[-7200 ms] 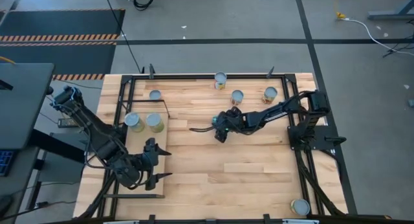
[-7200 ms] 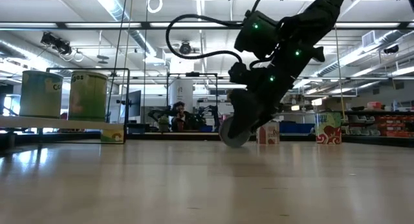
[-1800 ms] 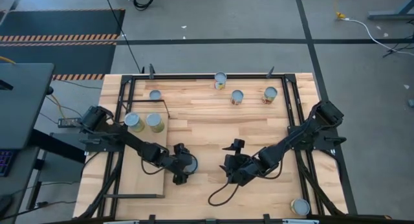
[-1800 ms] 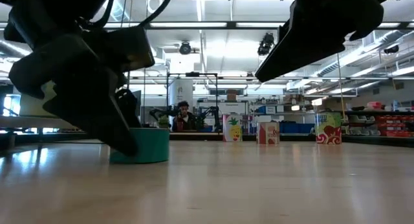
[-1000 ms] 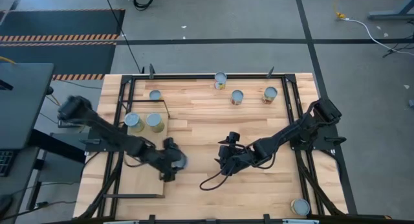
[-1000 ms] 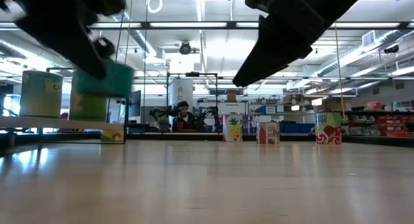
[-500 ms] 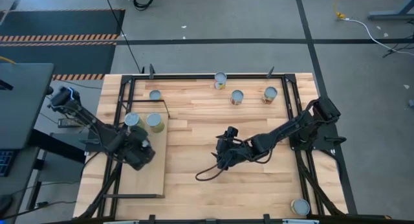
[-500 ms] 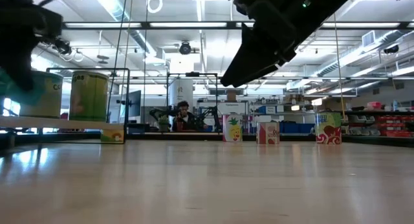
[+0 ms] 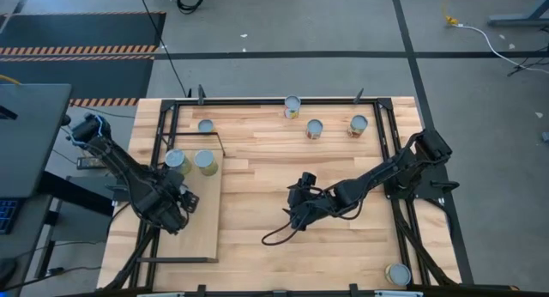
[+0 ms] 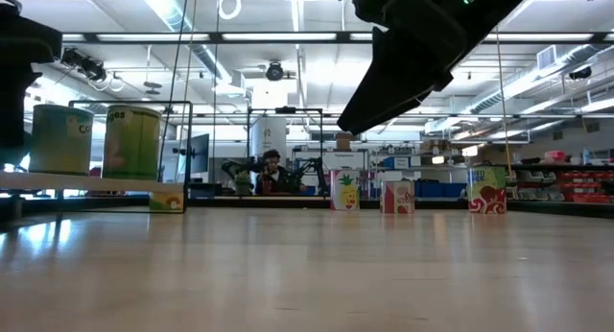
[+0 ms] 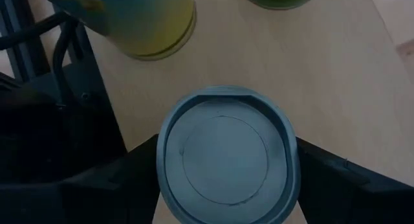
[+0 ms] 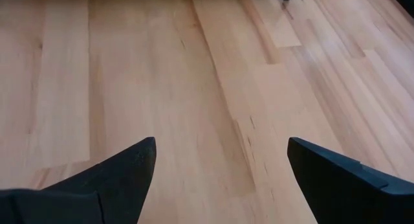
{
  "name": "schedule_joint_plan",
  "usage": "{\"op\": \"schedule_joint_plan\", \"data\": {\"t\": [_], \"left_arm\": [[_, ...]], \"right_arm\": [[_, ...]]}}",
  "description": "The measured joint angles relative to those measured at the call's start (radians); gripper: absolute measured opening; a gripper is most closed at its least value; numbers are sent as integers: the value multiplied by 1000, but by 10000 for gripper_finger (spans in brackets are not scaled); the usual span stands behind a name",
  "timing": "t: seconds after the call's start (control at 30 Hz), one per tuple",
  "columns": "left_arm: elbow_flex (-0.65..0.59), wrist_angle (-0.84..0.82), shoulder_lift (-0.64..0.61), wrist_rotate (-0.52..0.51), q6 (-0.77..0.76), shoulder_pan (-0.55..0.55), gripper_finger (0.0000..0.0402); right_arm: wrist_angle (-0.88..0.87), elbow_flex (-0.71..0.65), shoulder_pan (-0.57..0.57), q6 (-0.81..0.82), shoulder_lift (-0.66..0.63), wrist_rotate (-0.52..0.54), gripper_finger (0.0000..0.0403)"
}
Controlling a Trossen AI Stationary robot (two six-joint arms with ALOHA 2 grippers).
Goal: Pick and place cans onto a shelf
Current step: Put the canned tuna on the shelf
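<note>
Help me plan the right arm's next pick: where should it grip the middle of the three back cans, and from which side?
Grip the middle can across its round side wall, coming from above: it stands upright and clear all round. The open right gripper hovers mid-table; the left gripper holds a grey-topped can over the shelf.

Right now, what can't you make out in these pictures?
- High view: the left end effector covers the can it holds.
- Left wrist view: that can shows only its top; its label is hidden.
- Low view: the left arm is cut off by the picture's edge.
- High view: can labels are too small to read.
</note>
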Motion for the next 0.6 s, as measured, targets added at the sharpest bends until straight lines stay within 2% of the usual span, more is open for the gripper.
{"op": "schedule_joint_plan", "data": {"t": [0.27,0.6], "left_arm": [[0,-2,74,12,34,3,297],[3,-17,142,59,208,41,313]], "right_arm": [[-1,0,22,5,0,-4,357],[-6,0,46,58,0,-49,357]]}}
